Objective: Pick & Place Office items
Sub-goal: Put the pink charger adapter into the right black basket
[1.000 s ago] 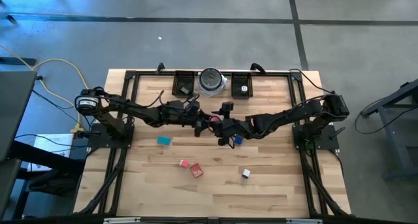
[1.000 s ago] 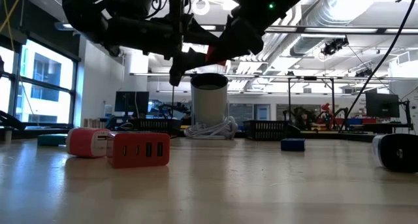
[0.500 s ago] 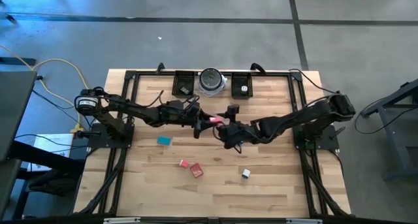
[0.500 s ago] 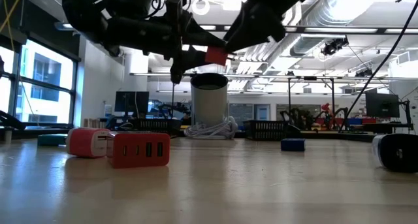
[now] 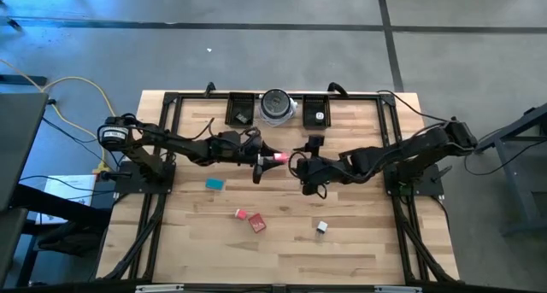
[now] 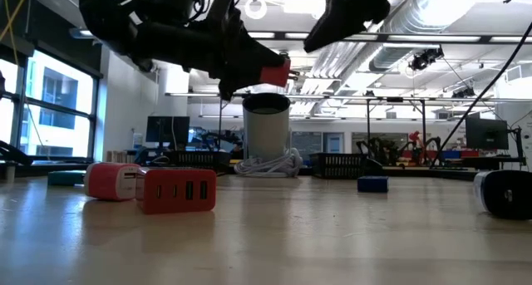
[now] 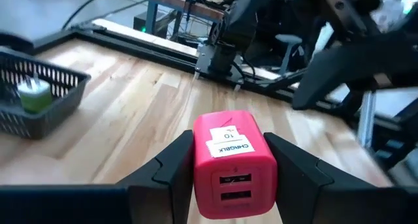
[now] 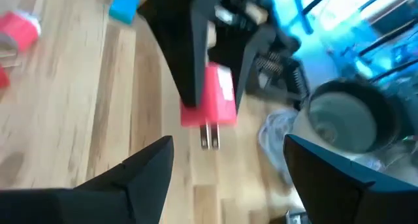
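Observation:
A pink-red charger block (image 7: 234,165) with a white label is held in the air over the table's middle, between the fingers of my left gripper (image 5: 270,159). Its two metal prongs (image 8: 209,138) point away from that gripper, toward my right gripper (image 5: 304,168). The right gripper stands a little to the right of the block and higher, open, with nothing between its fingers (image 8: 134,178). On the table lie a teal block (image 5: 214,184), two red blocks (image 5: 240,213) (image 5: 257,224), a white-and-black piece (image 5: 321,227) and a blue block (image 6: 372,184). My left gripper pinches the charger block by its two opposite side faces (image 7: 196,168), one finger on each. The fingers (image 7: 163,175) lie level and come from the table's left. The block juts out past the fingertips, lifted clear of the table (image 6: 274,72).
Two black trays (image 5: 241,110) (image 5: 317,112) and a tall white cylinder with a dark open top stand along the far edge. One tray holds a green-white piece (image 7: 32,93). A black frame (image 5: 171,114) runs around the tabletop. Bare wood shows in the near half.
My right gripper has drawn back from the charger block toward the table's right edge and risen. My left gripper has stayed in place and rolled about its own line, turning the block with it.

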Controlling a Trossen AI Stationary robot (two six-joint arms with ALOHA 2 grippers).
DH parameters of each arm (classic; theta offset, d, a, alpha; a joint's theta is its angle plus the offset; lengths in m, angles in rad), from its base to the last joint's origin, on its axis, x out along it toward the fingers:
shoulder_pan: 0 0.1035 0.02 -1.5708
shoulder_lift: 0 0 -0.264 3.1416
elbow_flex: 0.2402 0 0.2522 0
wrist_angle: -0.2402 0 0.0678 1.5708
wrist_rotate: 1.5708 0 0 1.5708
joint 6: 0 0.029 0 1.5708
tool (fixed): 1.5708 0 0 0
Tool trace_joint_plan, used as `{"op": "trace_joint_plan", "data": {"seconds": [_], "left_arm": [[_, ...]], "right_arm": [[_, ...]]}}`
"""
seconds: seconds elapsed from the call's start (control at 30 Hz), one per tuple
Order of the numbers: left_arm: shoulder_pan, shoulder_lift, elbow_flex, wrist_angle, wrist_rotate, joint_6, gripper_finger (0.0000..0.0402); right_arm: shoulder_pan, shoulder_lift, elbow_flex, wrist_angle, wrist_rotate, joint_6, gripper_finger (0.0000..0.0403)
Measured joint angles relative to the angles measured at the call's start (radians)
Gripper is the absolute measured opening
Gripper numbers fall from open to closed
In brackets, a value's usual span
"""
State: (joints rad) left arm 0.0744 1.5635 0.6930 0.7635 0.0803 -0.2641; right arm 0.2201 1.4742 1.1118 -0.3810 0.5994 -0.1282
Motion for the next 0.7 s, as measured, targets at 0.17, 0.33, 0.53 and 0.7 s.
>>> {"op": "trace_joint_plan", "data": {"seconds": [0.17,0.33,0.53,0.7], "left_arm": [[-0.027,-0.011,0.0,-0.012,-0.008,0.125,0.0152],[-0.063,-0.099,0.015,-0.137,-0.116,0.253,0.0152],[-0.114,-0.176,0.047,-0.261,-0.227,0.366,0.0152],[-0.142,-0.173,0.047,-0.264,-0.297,0.428,0.0151]], "right_arm": [[-0.015,0.002,0.0,-0.083,-0.017,0.063,0.0277],[-0.017,-0.03,-0.041,-0.063,-0.033,0.078,0.0277],[-0.025,-0.146,-0.171,0.211,-0.155,0.063,0.0277],[-0.06,-0.239,-0.319,0.503,-0.312,0.09,0.0277]]}}
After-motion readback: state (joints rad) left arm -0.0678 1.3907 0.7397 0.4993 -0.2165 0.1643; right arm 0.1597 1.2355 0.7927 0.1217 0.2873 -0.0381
